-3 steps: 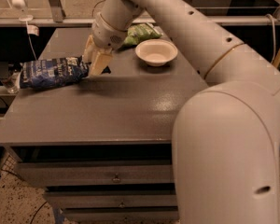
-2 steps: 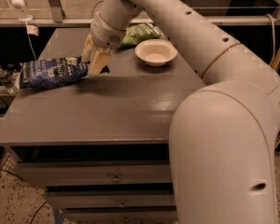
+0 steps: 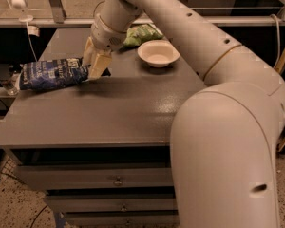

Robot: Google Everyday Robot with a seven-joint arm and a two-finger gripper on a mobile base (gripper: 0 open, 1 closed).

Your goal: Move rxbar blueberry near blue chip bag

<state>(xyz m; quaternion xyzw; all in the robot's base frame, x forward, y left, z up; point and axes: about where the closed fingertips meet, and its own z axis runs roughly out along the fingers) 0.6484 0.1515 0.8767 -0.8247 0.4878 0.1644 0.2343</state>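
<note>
The gripper (image 3: 96,66) is shown lowered to the grey table (image 3: 109,113), its tip just beside the right end of the blue chip bag (image 3: 52,73). Whether the claw is clenched or released cannot be told. The blueberry bar cannot be made out and is judged to be hidden at the gripper's tip, already close to the bag. Such a bar would be expected to be light, fairly stiff and slick in its wrapper, and is best taken across its narrow width. The bag lies at the table's left edge, so little room is left there. Open tabletop is seen nearer and to the right, while a white bowl (image 3: 158,53) and a green bag (image 3: 141,33) occupy the far side.
</note>
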